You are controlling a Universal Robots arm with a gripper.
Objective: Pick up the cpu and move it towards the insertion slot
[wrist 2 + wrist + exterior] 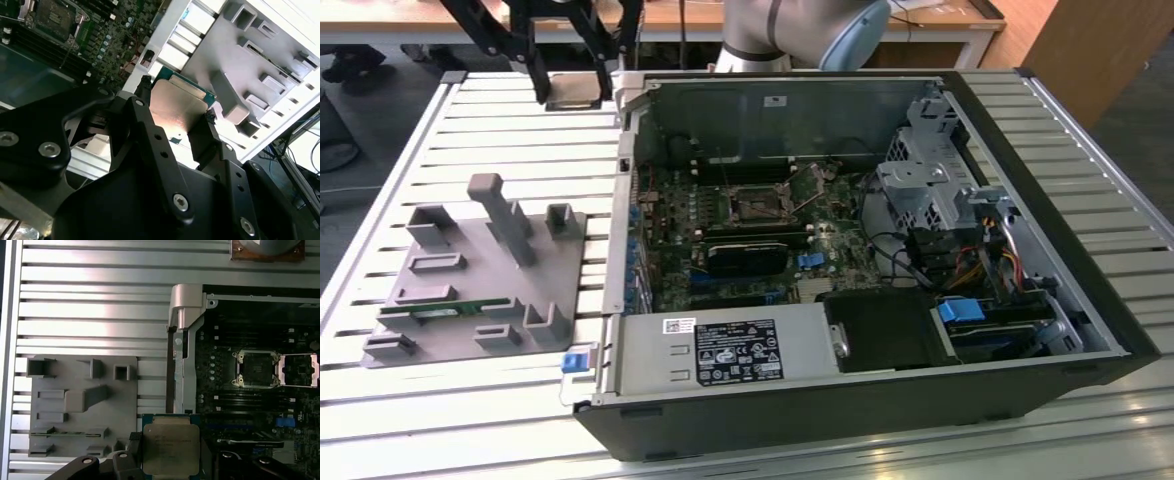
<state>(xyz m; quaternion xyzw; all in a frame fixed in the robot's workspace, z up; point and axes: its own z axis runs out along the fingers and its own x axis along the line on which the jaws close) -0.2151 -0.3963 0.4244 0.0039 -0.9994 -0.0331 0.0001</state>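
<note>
My gripper point(574, 86) is shut on the cpu point(578, 96), a flat square chip with a silver top and green rim. It holds the chip above the slatted table, just outside the far corner of the open computer case on the exterior view's left. Both wrist views show the cpu point(171, 447) clamped by its edges between the black fingers point(142, 107). The insertion slot point(754, 203), a square socket with a silvery frame and dark centre, lies on the motherboard inside the case. The insertion slot point(256, 369) has its lid folded open beside it.
The open case wall point(630, 150) stands between the held chip and the motherboard. A grey fixture point(467, 270) holding a green memory stick point(434, 312) lies on the slatted table point(494, 400), on the exterior view's left. A drive cage point(927, 190) and cables crowd the case's other side.
</note>
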